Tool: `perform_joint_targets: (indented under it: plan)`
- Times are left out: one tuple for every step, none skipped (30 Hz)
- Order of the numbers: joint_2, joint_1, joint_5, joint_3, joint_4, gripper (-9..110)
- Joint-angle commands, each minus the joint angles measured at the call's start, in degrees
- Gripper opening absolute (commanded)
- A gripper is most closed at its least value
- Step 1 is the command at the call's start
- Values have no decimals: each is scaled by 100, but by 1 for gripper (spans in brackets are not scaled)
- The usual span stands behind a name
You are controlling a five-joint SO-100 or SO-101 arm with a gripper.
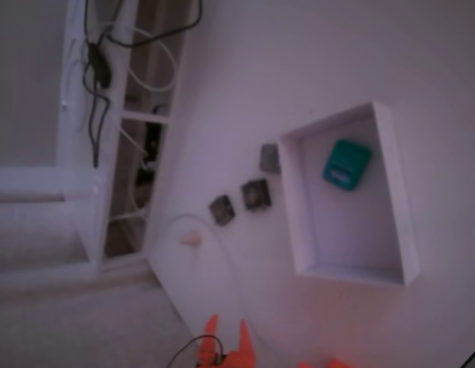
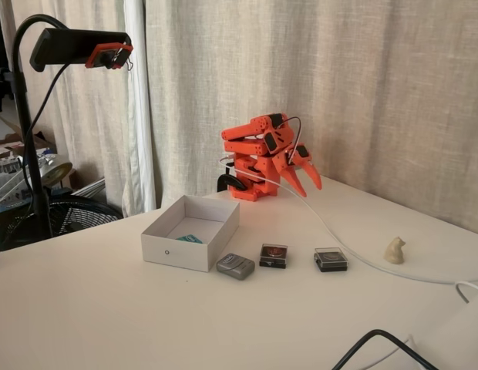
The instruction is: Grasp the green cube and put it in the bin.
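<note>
The green cube [image 1: 346, 164] lies inside the bin [image 1: 295, 207], near its far corner in a fixed view. From the side, only the cube's teal top [image 2: 190, 238] shows over the white wall of the bin [image 2: 177, 250]. My orange gripper [image 1: 227, 328] is folded back at the arm's base, well away from the bin. Its fingers point down and stand apart, so the gripper [image 2: 311, 191] is open with nothing in it.
Three dark small blocks [image 2: 236, 266] [image 2: 273, 255] [image 2: 331, 259] sit in a row beside the bin. A small beige figurine [image 2: 395, 250] stands by a white cable [image 2: 339, 239]. A black cable [image 2: 378, 339] loops at the front. A camera stand [image 2: 27, 154] rises at the left.
</note>
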Motion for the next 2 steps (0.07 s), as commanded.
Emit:
perform_joint_targets:
  plan:
    - [44,9,35,-18,9,17]
    - [44,9,35,-18,9,17]
